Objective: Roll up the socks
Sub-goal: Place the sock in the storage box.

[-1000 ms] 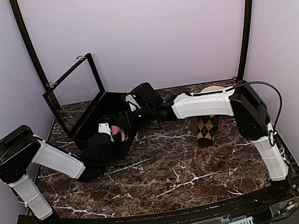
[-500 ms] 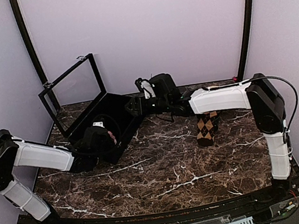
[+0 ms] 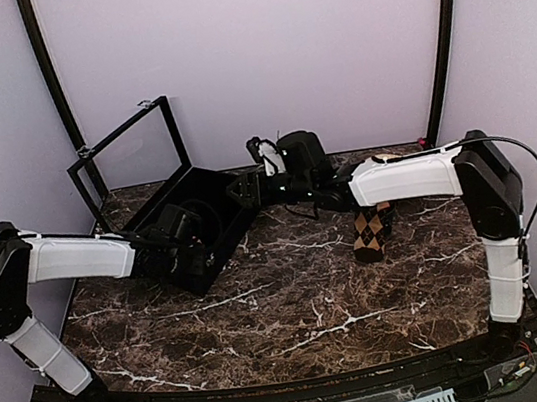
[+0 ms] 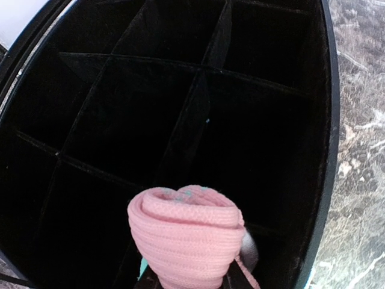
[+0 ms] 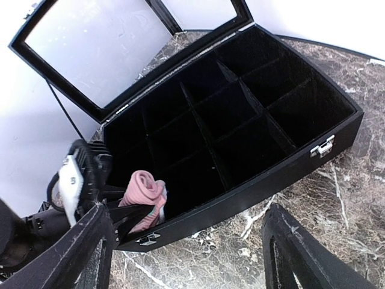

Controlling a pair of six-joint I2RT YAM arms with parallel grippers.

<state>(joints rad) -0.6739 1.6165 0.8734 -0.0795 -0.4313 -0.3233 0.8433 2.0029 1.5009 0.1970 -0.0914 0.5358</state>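
My left gripper (image 3: 181, 238) is inside the black divided box (image 3: 227, 246), at its near-left end, shut on a rolled pink sock (image 4: 186, 232). In the left wrist view the roll hangs over a compartment beside the box's wall (image 4: 328, 150). In the right wrist view the pink sock (image 5: 143, 191) sits between the left gripper's fingers (image 5: 123, 212) just inside the box's front wall (image 5: 252, 186). My right gripper (image 3: 246, 186) is open and empty, hovering off the box's right end (image 5: 192, 253). A brown argyle sock pair (image 3: 371, 229) lies on the table to the right.
The box's glass lid (image 3: 130, 153) stands open at the back left. The box has several dark empty compartments (image 5: 234, 120). Marble tabletop (image 3: 305, 307) stretches in front of the box. Purple walls close in the back and sides.
My left gripper has carried the pink sock left and deeper into the box's near-left end. My right gripper has pulled back from over the box toward the rear right.
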